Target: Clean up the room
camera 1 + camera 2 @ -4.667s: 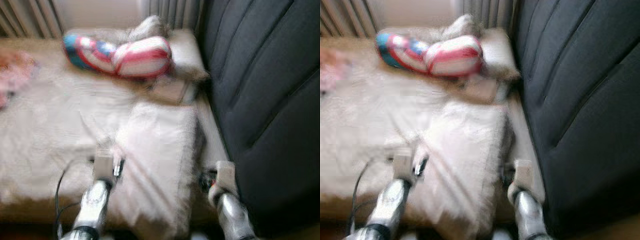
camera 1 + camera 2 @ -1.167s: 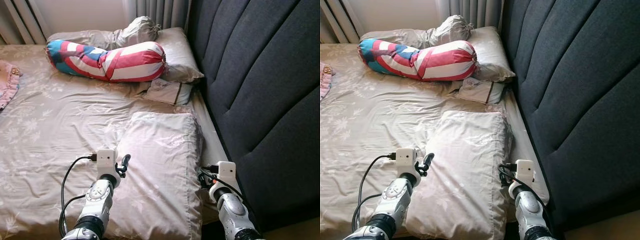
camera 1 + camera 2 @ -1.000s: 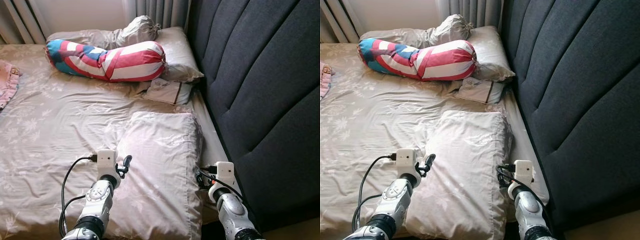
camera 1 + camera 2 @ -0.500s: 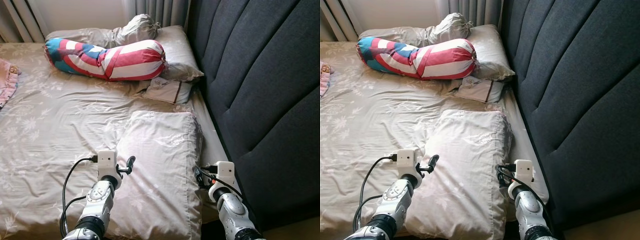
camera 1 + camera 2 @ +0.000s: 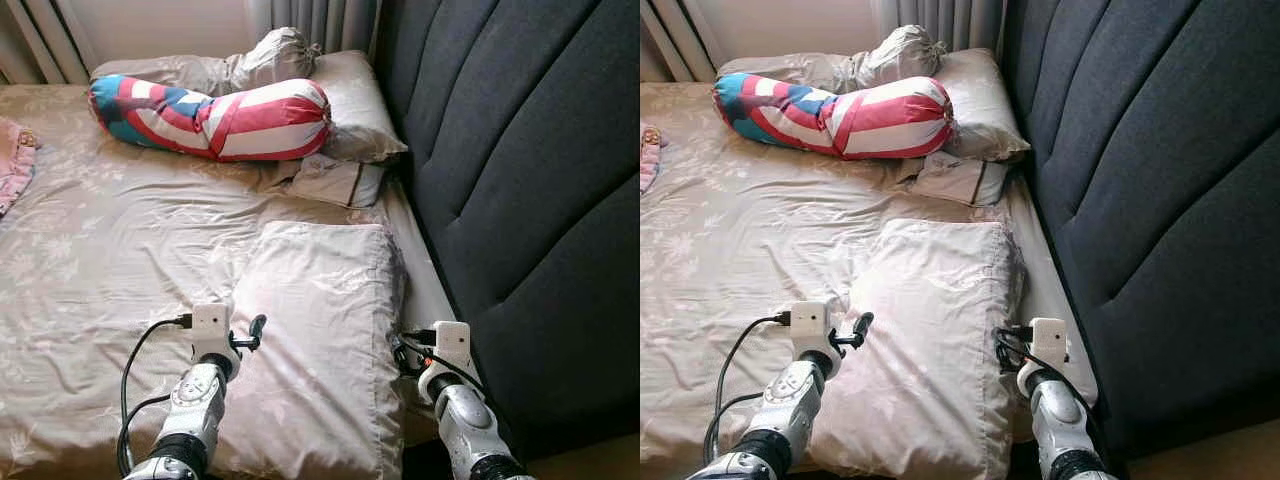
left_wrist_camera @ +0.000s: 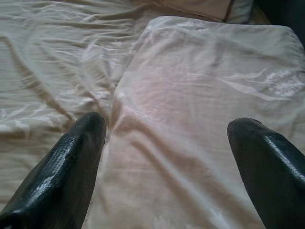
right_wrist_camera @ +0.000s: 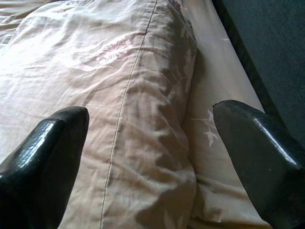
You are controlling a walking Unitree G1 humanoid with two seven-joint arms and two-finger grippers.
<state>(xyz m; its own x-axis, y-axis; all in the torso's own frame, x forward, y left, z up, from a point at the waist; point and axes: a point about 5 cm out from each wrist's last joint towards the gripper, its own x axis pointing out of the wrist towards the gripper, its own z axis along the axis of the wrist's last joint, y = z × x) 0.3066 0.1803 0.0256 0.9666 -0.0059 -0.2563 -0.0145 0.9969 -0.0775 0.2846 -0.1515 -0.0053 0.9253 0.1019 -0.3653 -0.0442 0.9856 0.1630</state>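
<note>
A large beige floral pillow (image 5: 320,330) lies flat on the bed (image 5: 110,250) right in front of me, between my two arms. My left gripper (image 6: 167,129) is open at the pillow's left edge, one finger (image 6: 71,152) over the sheet and the other over the pillow. My right gripper (image 7: 150,117) is open at the pillow's right edge, one finger (image 7: 43,148) above the pillow and the other above the strip of sheet by the headboard. Neither holds anything.
A red, white and blue striped bolster (image 5: 215,120) lies across the far end, with a second beige pillow (image 5: 355,100), a bundled sheet (image 5: 275,55) and a small folded cloth (image 5: 335,180). A pink garment (image 5: 12,165) lies far left. The dark padded headboard (image 5: 520,200) walls the right.
The blur of the oldest frames has settled. My left gripper has turned slightly right, toward the pillow's edge. The right arm has moved about as much as the left.
</note>
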